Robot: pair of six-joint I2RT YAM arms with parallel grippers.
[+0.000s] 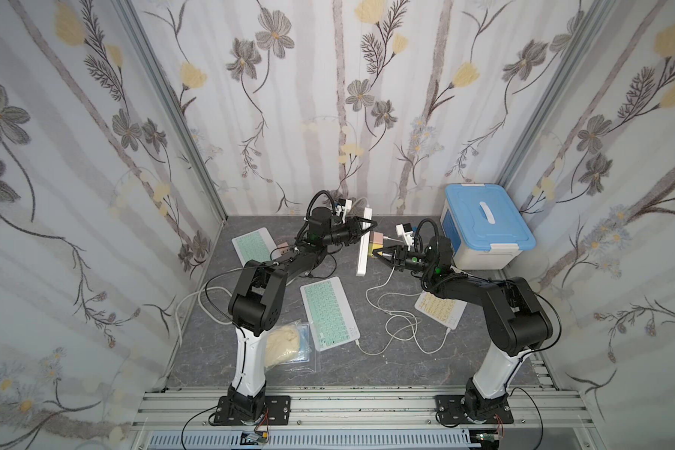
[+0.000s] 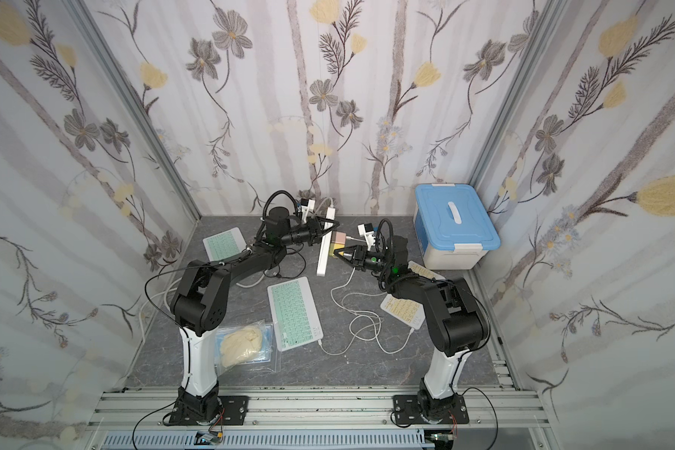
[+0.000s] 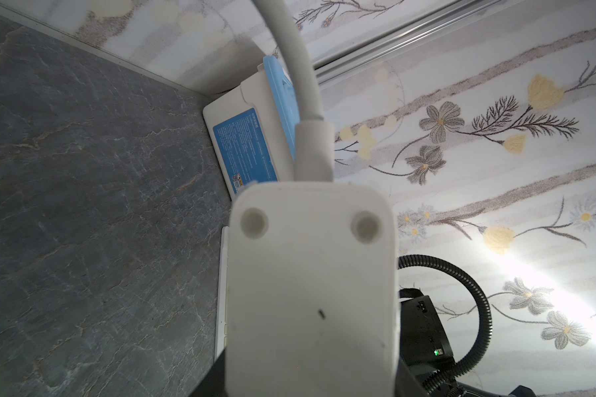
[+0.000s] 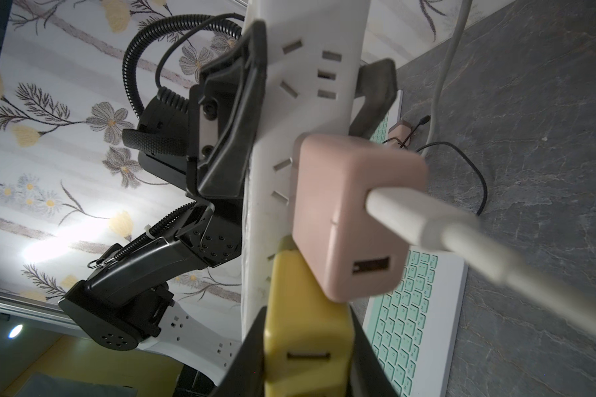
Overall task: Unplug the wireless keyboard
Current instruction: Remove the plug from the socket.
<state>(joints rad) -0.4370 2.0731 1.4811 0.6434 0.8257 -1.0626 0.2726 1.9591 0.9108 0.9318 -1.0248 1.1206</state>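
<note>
Keyboard: green, lower centre; cable plugged into its near corner.
Left gripper: clamped on the tilted power strip, upper centre.
Right gripper: pinching the yellow charger.
Risk: a skewed pull may twist the strip loose or jostle the pink charger.

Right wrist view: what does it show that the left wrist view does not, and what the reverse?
Only the right wrist view: the pink charger with a white cable, the yellow charger between the right tool's fingers, the left tool clamping the power strip, a green keyboard. Only the left wrist view: the blue-lidded box and the strip's plain back. Both: the power strip and the grey table.
</note>
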